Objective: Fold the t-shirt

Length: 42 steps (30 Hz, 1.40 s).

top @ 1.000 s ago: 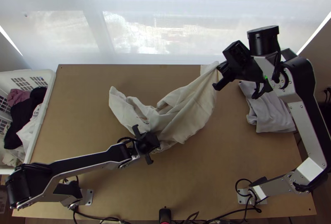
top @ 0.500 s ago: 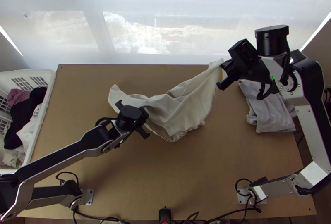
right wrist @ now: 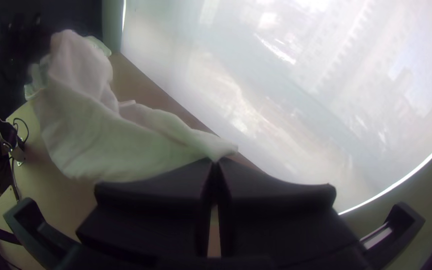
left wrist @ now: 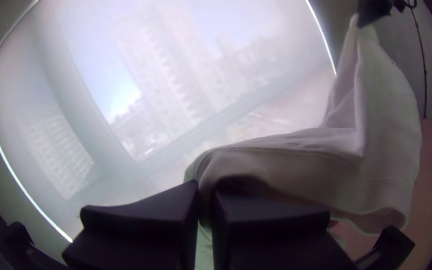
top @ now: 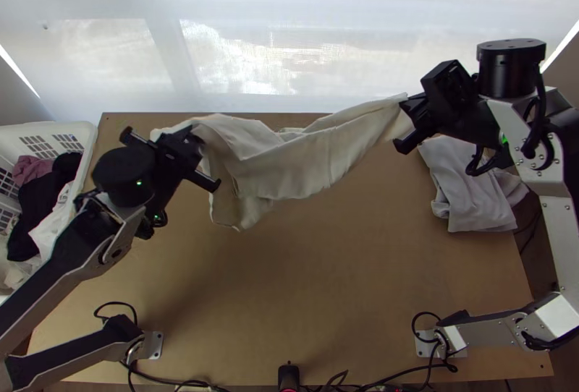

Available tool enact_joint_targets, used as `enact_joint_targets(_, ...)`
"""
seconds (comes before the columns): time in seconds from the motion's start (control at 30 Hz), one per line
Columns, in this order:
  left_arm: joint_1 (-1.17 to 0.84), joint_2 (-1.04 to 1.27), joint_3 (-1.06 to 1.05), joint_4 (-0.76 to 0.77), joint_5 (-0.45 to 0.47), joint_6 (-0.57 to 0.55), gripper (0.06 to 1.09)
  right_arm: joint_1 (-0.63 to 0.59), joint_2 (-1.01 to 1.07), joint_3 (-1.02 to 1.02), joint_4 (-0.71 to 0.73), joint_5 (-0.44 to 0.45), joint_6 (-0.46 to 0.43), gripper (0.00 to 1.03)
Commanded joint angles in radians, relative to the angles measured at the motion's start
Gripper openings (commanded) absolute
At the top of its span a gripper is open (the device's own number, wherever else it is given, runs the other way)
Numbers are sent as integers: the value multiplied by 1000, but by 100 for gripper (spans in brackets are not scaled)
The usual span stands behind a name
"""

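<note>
Off-white cloth, the t-shirt (top: 282,164), hangs bunched between the two arms above the far half of the wooden table (top: 326,298); whether its lowest folds touch the wood cannot be told. The left gripper (left wrist: 205,192) is clamped on one end, and the right gripper (right wrist: 215,162) pinches a gathered corner at the other, both with their fingers closed on fabric. Which parts of the garment they hold is unclear. The wide grip is probably meant to draw the creases out, so that the shirt can be laid flat; the folding itself seems yet to come.

On the right arm's side of the table lies a pale grey cloth (top: 470,189), loosely folded, perhaps set there out of the way. At the opposite edge sits a white plastic basket (top: 88,140) with slotted walls, holding rumpled laundry: a maroon piece (top: 30,169), a black piece (top: 32,204) and a white piece (top: 51,227).
</note>
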Motion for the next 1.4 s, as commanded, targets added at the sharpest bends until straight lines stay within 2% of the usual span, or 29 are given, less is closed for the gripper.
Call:
enact_joint_targets(0.0, 69, -99, 138, 4, -30, 5, 9, 40, -32, 31, -48, -1, -1, 3)
enact_joint_targets(0.2, 104, -165, 152, -58, -27, 6, 9, 136, -50, 23, -139, -2, -12, 3)
enact_joint_targets(0.37, 90, -139, 70, -29, 14, -26, 9, 199, -62, -63, -183, -30, 1, 3)
enact_joint_targets(0.47, 44, -48, 44, 18, 23, -50, 9, 231, -65, -139, -217, -107, 11, 3)
enact_joint_targets(0.6, 38, 141, 41, 72, 106, -83, 9, 302, -65, -247, -268, -189, 33, 3)
enact_joint_targets(0.73, 25, 335, 47, 95, 183, -87, 9, 365, -72, -369, -269, -225, 42, 3)
enact_joint_targets(0.9, 15, 507, 37, 170, 206, -93, 9, 348, -56, -440, -268, -248, 37, 3)
enact_joint_targets(1.07, 54, 630, 47, 208, 206, -127, 10, 191, -67, -492, -234, -255, 16, 3)
enact_joint_targets(1.1, 58, 636, 52, 205, 206, -138, 14, 164, -73, -504, -214, -257, 16, 3)
enact_joint_targets(1.13, 61, 636, 52, 204, 206, -147, 25, 135, -79, -514, -197, -257, 16, 3)
enact_joint_targets(1.2, 63, 630, 55, 185, 206, -152, 61, 84, -93, -533, -168, -257, 14, 3)
enact_joint_targets(1.27, 66, 615, 60, 153, 203, -155, 86, 40, -104, -544, -151, -257, 13, 3)
enact_joint_targets(1.3, 71, 599, 63, 130, 201, -169, 95, 20, -115, -550, -140, -257, 13, 3)
enact_joint_targets(1.37, 83, 564, 69, 77, 203, -176, 99, -23, -133, -564, -123, -257, 11, 3)
